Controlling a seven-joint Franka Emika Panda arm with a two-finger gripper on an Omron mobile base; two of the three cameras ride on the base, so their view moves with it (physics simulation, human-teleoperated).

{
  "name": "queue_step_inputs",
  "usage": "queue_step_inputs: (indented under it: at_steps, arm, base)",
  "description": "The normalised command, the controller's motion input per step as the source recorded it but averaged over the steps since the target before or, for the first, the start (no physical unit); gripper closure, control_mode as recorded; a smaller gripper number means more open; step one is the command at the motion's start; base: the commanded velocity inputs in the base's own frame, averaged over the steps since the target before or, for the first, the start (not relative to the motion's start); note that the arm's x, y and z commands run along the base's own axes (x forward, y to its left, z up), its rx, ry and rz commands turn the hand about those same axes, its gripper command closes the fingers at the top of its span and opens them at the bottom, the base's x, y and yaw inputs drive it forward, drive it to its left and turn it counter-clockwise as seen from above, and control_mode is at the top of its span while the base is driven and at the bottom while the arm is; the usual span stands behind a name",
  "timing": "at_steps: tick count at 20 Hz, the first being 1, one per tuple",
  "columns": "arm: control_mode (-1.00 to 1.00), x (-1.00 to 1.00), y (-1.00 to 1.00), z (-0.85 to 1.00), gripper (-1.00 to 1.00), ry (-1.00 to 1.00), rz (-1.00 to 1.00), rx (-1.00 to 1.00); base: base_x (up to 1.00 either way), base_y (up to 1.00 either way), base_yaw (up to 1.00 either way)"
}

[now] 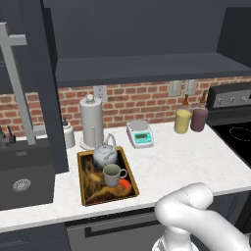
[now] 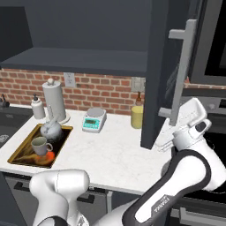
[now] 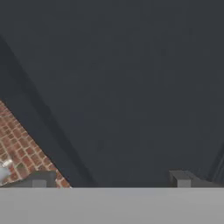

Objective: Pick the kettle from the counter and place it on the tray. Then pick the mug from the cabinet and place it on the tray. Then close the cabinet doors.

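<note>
You have both cabinet doors standing open: the right cabinet door (image 2: pixel 154 75) swung out edge-on with its bar handle (image 2: pixel 182 70) just in front of the arm's wrist, and the left cabinet door (image 1: pixel 46 88) out over the sink (image 1: pixel 22 184) side. So closing them is what is left of the task.

On the worktop (image 1: pixel 181 162) the tray (image 1: pixel 82 181) already carries both things: the kettle (image 1: pixel 105 155) at its far end and the mug (image 1: pixel 112 174) just in front of it, close or touching; you cannot tell which.

The tool (image 3: pixel 111 179) is released, fingers spread wide with nothing between them, facing the flat dark panel of the right door at close range.

Watch these risks, in my judgement:
- Push near the hinge edge and the door may barely swing, or the fingers may slide off the smooth panel.
- The bar handle sits close to the wrist; a sideways sweep could snag on it and jerk the door.
- When you go for the left door, the arm must cross above the tray; a low path could knock the kettle or the mug, or the paper towel roll (image 1: pixel 91 122) behind them.
</note>
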Motion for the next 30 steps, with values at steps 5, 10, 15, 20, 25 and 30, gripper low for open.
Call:
queue_step_inputs:
  at_steps: [5, 10, 15, 20, 25, 30]
  arm:
    - [-1.0, 0.07, 0.53, 0.31, -1.0, 0.18, -0.08, -0.22]
    - [-1.0, 0.29, 0.6, 0.2, -1.0, 0.26, -0.13, -0.2]
    - [-1.0, 0.4, 0.67, 0.05, -1.0, 0.26, -0.16, -0.19]
    - [-1.0, 0.45, 0.66, 0.0, -1.0, 0.22, -0.18, -0.18]
    - [-1.0, 0.56, 0.56, 0.0, -1.0, 0.17, -0.19, -0.15]
    - [-1.0, 0.68, 0.42, -0.01, -1.0, 0.11, -0.17, -0.14]
  base:
    - [0.0, 0.0, 0.0]
    - [0.0, 0.0, 0.0]
    - [0.0, 0.0, 0.0]
    - [0.0, 0.0, 0.0]
    - [0.0, 0.0, 0.0]
    - [0.0, 0.0, 0.0]
